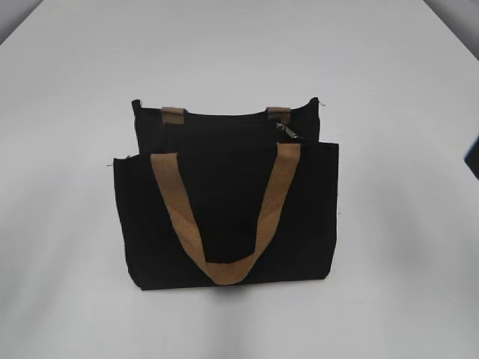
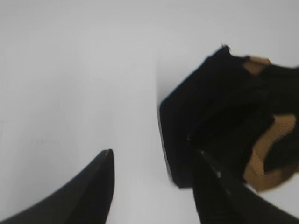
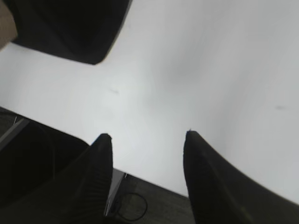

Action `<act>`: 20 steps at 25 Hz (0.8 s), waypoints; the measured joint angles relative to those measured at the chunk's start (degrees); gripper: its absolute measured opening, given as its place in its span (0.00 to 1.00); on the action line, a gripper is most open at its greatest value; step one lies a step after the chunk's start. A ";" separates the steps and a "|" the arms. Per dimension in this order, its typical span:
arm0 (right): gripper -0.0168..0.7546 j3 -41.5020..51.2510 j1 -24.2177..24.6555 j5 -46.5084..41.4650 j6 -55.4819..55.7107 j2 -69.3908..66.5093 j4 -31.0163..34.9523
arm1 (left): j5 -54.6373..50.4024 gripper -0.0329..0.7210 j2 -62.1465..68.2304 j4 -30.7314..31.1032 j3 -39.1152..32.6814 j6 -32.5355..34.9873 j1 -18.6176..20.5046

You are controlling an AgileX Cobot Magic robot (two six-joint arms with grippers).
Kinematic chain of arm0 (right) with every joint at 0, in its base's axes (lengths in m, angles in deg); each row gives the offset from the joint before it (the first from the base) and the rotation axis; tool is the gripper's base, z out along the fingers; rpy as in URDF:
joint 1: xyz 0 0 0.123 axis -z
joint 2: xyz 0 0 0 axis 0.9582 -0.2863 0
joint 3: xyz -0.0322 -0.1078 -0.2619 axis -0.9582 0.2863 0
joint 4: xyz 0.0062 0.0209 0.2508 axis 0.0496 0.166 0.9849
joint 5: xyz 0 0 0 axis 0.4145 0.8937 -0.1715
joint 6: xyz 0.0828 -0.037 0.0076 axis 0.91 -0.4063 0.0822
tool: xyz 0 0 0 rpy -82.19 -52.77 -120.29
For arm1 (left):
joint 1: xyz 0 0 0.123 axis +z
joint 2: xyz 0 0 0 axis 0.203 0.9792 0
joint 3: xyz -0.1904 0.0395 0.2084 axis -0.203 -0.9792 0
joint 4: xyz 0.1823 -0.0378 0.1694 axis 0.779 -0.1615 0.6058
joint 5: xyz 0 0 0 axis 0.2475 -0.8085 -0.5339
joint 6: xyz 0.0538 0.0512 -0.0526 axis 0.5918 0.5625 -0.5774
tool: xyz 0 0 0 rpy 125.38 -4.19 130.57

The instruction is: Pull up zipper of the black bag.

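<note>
The black bag (image 1: 224,187) stands upright in the middle of the white table, with a tan handle (image 1: 224,269) hanging down over its front pocket panel. The small silvery zipper (image 1: 287,131) lies on the top edge near the right strap tab. My left gripper (image 2: 155,158) is open and empty above the table, with the bag's left end (image 2: 210,121) just beyond its right finger. My right gripper (image 3: 147,135) is open and empty near the table's edge, with a corner of the bag (image 3: 70,28) far ahead at the upper left. The zipper shows in neither wrist view.
The white table (image 1: 75,75) stretches around the bag on all sides. A dark part of the right arm (image 1: 473,153) pokes in at the right edge of the exterior view. Below the table's edge, the right wrist view shows dark floor with a cable loop (image 3: 128,207).
</note>
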 joint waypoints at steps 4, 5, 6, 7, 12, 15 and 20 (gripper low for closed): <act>0.53 11.49 0.00 -0.44 2.95 10.89 -0.26 | -14.79 0.59 -7.78 -11.77 1.72 11.58 -1.07; 0.53 14.22 0.00 -0.56 3.77 14.18 -0.26 | -19.24 0.59 -9.56 -13.13 2.03 12.61 -1.13; 0.53 16.79 0.00 -0.68 4.44 17.00 -0.40 | -23.50 0.59 -11.01 -13.75 2.23 13.51 -1.13; 0.53 18.81 0.00 -0.73 4.75 20.47 -0.39 | -26.77 0.59 -12.75 -13.98 2.37 14.44 -1.13; 0.53 27.85 0.00 -0.99 5.27 39.21 -1.83 | -33.36 0.59 -20.47 -15.35 2.23 20.02 -1.13; 0.53 31.79 0.00 -0.99 5.29 48.38 -3.28 | -33.69 0.59 -25.94 -17.61 -0.54 23.91 -1.13; 0.53 34.61 0.00 0.82 5.29 59.84 -4.11 | -33.95 0.57 -35.00 -17.96 -3.24 27.67 -1.13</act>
